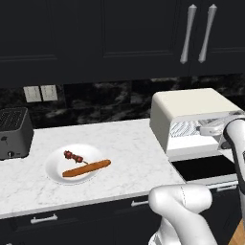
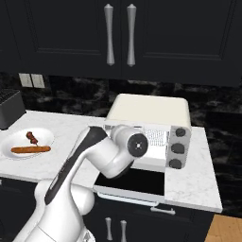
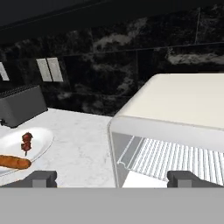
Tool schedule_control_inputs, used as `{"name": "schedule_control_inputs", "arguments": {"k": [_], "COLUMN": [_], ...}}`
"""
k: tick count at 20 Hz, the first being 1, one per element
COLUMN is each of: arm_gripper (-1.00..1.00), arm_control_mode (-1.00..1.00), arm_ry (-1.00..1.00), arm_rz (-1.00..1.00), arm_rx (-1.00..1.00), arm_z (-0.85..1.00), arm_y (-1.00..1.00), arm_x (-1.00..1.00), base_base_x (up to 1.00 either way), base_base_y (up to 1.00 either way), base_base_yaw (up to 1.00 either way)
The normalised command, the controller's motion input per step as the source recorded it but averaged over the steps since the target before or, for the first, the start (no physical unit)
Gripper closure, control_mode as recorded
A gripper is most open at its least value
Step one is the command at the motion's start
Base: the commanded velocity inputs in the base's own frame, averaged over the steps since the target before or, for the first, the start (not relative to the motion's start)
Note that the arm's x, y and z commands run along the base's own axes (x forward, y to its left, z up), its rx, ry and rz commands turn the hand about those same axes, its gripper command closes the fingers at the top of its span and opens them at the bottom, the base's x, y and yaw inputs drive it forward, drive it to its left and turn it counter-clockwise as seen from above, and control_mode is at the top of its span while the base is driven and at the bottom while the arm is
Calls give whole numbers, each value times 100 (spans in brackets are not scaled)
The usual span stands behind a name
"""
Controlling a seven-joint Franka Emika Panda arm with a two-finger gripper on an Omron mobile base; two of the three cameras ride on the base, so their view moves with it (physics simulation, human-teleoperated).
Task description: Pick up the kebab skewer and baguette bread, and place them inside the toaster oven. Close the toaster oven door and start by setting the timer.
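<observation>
Dark kitchen with black upper cabinets (image 1: pixel 95 33) and a black marbled backsplash (image 1: pixel 105 103); below them runs a white marble surface (image 1: pixel 129 153). At its right stands the cream-white toaster oven (image 1: pixel 189 112), its toaster oven door (image 2: pixel 132 182) dropped flat toward the viewer, the wire rack (image 3: pixel 175 159) exposed and bare. Three round knobs (image 2: pixel 177 147) sit on the oven's right face. At the far left is a black slot toaster (image 1: pixel 14 131). Between toaster and oven, well apart from the oven, lies a white plate (image 1: pixel 57 170) carrying the baguette bread (image 1: pixel 87 168) and, just behind it, the shorter kebab skewer (image 1: pixel 73 156); whether the two touch cannot be told. The hand (image 3: pixel 113 178) is released, jaws spread fully and empty, held near the oven mouth and looking across the rack toward the plate.

Judged step: the first pick, not yet begun, since both foods remain on the plate. To do it well, the hand should travel left over the plate, descend with the jaws straddling the skewer across its thin stick rather than along it, and stay clear of the baguette and the plate rim. The open door juts forward, so the arm's return path should come in above it.
</observation>
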Motion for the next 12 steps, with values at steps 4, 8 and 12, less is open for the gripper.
{"name": "schedule_control_inputs", "arguments": {"k": [4, 8, 12], "arm_gripper": [-100, -100, -100], "arm_control_mode": [-100, -100, -100], "arm_ry": [-8, 0, 1], "arm_rz": [1, 2, 3], "arm_rx": [2, 0, 0], "arm_z": [-3, -5, -13], "arm_y": [-21, -28, -4], "arm_x": [0, 6, 8], "base_base_x": [0, 0, 0], "base_base_y": [0, 0, 0], "base_base_yaw": [0, 0, 0]}}
